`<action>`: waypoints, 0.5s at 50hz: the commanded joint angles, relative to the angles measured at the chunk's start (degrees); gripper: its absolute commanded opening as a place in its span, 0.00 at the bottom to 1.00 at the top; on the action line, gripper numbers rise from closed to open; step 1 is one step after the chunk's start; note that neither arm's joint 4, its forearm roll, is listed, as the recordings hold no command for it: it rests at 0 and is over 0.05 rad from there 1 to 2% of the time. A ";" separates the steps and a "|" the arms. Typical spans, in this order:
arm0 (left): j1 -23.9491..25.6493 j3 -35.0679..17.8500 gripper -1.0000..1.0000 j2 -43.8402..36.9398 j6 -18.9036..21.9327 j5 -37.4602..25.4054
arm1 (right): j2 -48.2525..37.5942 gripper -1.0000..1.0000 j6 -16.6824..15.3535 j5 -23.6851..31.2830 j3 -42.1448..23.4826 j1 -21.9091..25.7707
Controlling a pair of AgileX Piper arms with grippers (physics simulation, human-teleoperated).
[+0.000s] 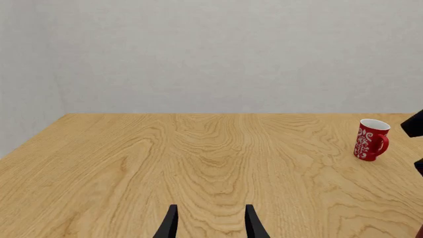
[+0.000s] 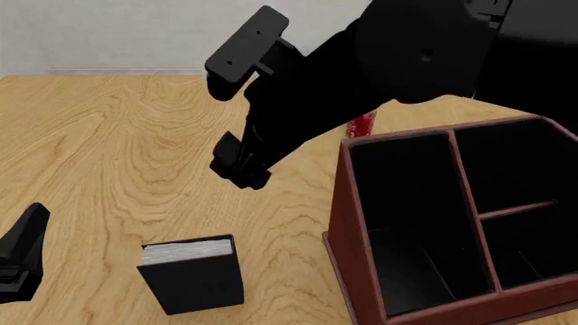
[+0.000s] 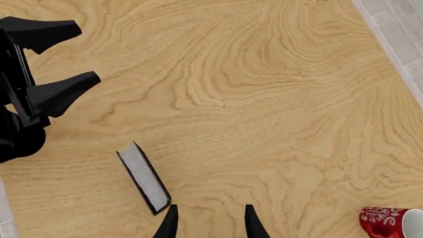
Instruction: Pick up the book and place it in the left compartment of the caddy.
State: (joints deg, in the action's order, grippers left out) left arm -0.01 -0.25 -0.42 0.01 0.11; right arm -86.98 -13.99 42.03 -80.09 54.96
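The book (image 2: pixel 192 274) stands upright on the bench (image 2: pixel 108 149), lower left of the front frame, beside the caddy (image 2: pixel 348 223). It looks stiff and smooth; I would pinch across its covers, near the top. Both pincers, left (image 1: pixel 210 222) and right (image 3: pixel 210 222), are released and empty.

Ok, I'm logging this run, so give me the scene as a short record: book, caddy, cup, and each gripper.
book: standing upright on the table, page edge up, outside the caddy
caddy: right of the book, left compartment holds nothing
cup: red and white, upright, beyond the caddy
left gripper: open, holding nothing, left of the book
right gripper: open, holding nothing, above the table near the book
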 commanded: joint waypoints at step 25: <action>0.01 0.00 1.00 0.00 0.00 0.00 | -2.36 1.00 1.44 0.26 -1.79 4.79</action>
State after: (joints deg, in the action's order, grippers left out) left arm 0.00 -0.25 -0.43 0.00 0.11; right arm -89.10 -13.09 42.24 -81.80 58.33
